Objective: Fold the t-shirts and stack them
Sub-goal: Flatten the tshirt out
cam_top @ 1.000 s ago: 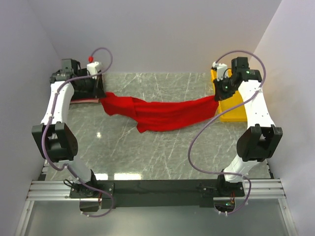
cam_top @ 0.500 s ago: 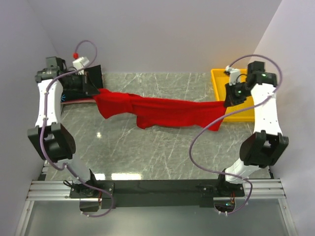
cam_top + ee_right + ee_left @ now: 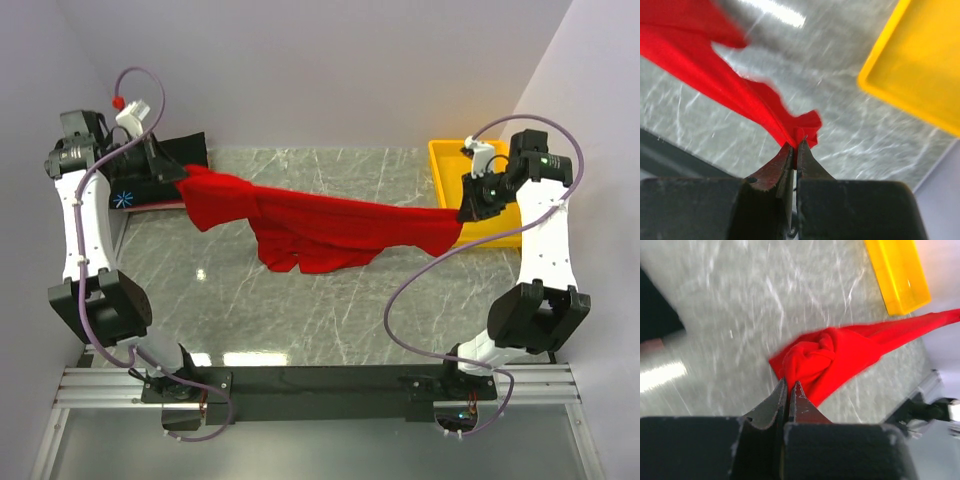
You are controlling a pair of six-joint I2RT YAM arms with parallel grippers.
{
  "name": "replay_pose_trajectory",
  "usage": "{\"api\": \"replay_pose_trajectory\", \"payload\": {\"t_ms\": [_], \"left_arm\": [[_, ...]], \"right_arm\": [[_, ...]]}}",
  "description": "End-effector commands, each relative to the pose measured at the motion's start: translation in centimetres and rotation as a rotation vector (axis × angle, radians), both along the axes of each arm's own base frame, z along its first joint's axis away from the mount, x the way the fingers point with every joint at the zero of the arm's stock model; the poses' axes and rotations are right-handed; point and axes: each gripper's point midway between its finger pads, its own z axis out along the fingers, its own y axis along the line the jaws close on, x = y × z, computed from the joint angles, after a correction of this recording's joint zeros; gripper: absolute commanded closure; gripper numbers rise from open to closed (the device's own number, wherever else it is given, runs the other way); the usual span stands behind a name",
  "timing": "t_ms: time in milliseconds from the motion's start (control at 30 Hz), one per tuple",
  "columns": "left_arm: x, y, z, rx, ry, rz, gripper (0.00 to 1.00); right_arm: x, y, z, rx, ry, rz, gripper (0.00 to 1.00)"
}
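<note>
**Left pincer** (image 3: 183,177): jaws pressed together on one end of the red t-shirt (image 3: 330,225). In the wrist view the cloth leaves the fingertips (image 3: 796,390) and gathers into a knotted bunch just beyond them.

**Right pincer** (image 3: 463,213): jaws likewise closed on the opposite end of the same garment. A small ruffle of fabric shows at the tips.

**Location:** the red shirt spans from one pincer to the other. It is taut along its upper line and the middle sags toward the marble table (image 3: 300,310). Contact with the surface cannot be confirmed.

The black t-shirt (image 3: 190,150) lies behind and under the left pincer, with a pale pink edge (image 3: 150,206) showing just beside it. The yellow tray (image 3: 447,160) sits just behind the right pincer.

**Handling assessment:**
- The cloth appears light, limp and without stiffness, and it bunches near the grips.
- It is not fragile.
- A thin edge could creep out of such narrow tips if pulled harder.

**Recommended hold:** take the doubled seams at the hem corners or shoulders. Both present grips look to be on bunched fabric, but the garment hangs as a broad sheet between them. Spreading it flat will likely need a regrip.

**Progress:** judged early; no fold is evident.
</note>
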Motion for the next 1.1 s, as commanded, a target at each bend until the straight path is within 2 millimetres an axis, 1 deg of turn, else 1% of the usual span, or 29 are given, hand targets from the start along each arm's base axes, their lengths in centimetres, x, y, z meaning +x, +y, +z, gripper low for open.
{"api": "replay_pose_trajectory", "payload": {"t_ms": [0,33,100,133,167,200,233,267,300,333,367,400,433,467,500,533,567,600,633,667,733,833,867,900,933,967,1000,1033,1067], "left_arm": [[-2.1,1.1,-0.4,0.016,0.010,0.029,0.98],[-2.2,0.9,0.1,0.009,-0.002,0.040,0.97],[-1.3,1.2,0.2,0.000,-0.018,0.069,0.98],[0.4,1.5,0.4,-0.026,-0.024,0.104,0.99],[1.6,1.6,0.4,-0.026,-0.026,0.120,0.99],[2.7,1.5,2.2,-0.033,-0.074,0.121,0.99],[5.0,1.9,2.3,-0.066,-0.087,0.127,0.99],[6.2,1.8,2.9,-0.088,-0.098,0.128,0.99],[7.3,1.9,5.8,-0.093,-0.177,0.117,0.99],[9.4,2.3,6.0,-0.136,-0.184,0.129,0.99],[10.3,2.5,7.3,-0.151,-0.223,0.129,0.99],[11.1,2.3,9.6,-0.187,-0.269,0.111,0.99],[11.4,2.2,11.1,-0.198,-0.315,0.102,0.99],[11.8,2.2,13.8,-0.190,-0.428,0.081,0.99],[11.2,1.7,15.8,-0.231,-0.460,0.069,0.99],[10.6,1.3,17.2,-0.239,-0.508,0.034,0.99],[10.2,1.1,18.4,-0.232,-0.569,0.012,0.99],[9.2,0.8,19.7,-0.227,-0.604,0.002,0.99],[8.5,0.6,19.9,-0.222,-0.614,-0.013,0.99],[8.0,0.5,19.8,-0.219,-0.617,-0.029,0.99],[6.8,0.1,18.5,-0.201,-0.585,-0.055,0.99],[5.6,0.0,13.3,-0.175,-0.412,-0.041,0.99],[5.6,0.4,10.6,-0.168,-0.334,-0.020,0.99],[4.6,0.6,6.6,-0.118,-0.212,-0.009,0.99],[4.2,0.9,4.1,-0.088,-0.144,0.006,0.99],[3.8,1.6,-0.5,-0.053,-0.026,0.040,0.99],[3.1,2.2,-4.1,0.020,0.041,0.029,0.99],[1.4,2.5,-7.4,0.027,0.181,0.049,0.99],[-0.7,2.2,-11.5,0.010,0.322,0.043,0.99]], "right_arm": [[-1.9,-0.3,1.1,-0.040,-0.029,0.017,1.00],[-1.2,-0.5,1.5,-0.032,-0.051,-0.025,1.00],[0.9,-0.6,2.3,-0.017,-0.075,-0.041,1.00],[2.1,-0.6,2.7,0.009,-0.080,-0.074,1.00],[4.6,-1.0,3.4,0.025,-0.099,-0.095,1.00],[6.0,-0.7,4.3,0.060,-0.121,-0.095,1.00],[7.2,-0.6,5.0,0.099,-0.123,-0.128,1.00],[9.3,-0.7,4.3,0.126,-0.103,-0.147,1.00],[11.0,-0.9,7.7,0.130,-0.206,-0.158,1.00],[12.5,-0.7,8.3,0.125,-0.245,-0.164,1.00],[13.2,-0.9,9.3,0.116,-0.287,-0.176,1.00],[13.8,-0.8,11.3,0.125,-0.351,-0.178,1.00],[14.6,-0.7,12.8,0.153,-0.404,-0.196,1.00],[14.5,-0.6,14.4,0.161,-0.453,-0.198,1.00],[14.4,-0.4,15.4,0.173,-0.486,-0.203,1.00],[13.9,-0.3,18.3,0.179,-0.583,-0.206,1.00],[13.8,-0.4,18.4,0.180,-0.594,-0.213,1.00],[13.3,-0.5,19.2,0.176,-0.627,-0.218,1.00],[13.2,-0.5,20.5,0.171,-0.684,-0.212,1.00],[11.9,-0.3,20.5,0.161,-0.694,-0.214,1.00],[10.4,-0.1,20.6,0.129,-0.714,-0.183,1.00],[9.2,-0.6,14.6,0.070,-0.550,-0.174,1.00],[8.7,-0.5,11.1,0.061,-0.452,-0.161,1.00],[7.5,-0.5,8.4,0.048,-0.353,-0.153,1.00],[7.2,-0.7,5.9,0.022,-0.290,-0.123,1.00],[6.2,-0.6,1.9,0.009,-0.174,-0.110,1.00],[4.6,-1.0,-0.9,-0.033,-0.060,-0.106,1.00],[4.0,-0.9,-3.7,-0.052,0.027,-0.070,1.00],[2.3,-0.9,-6.8,-0.067,0.143,-0.045,1.00]]}}
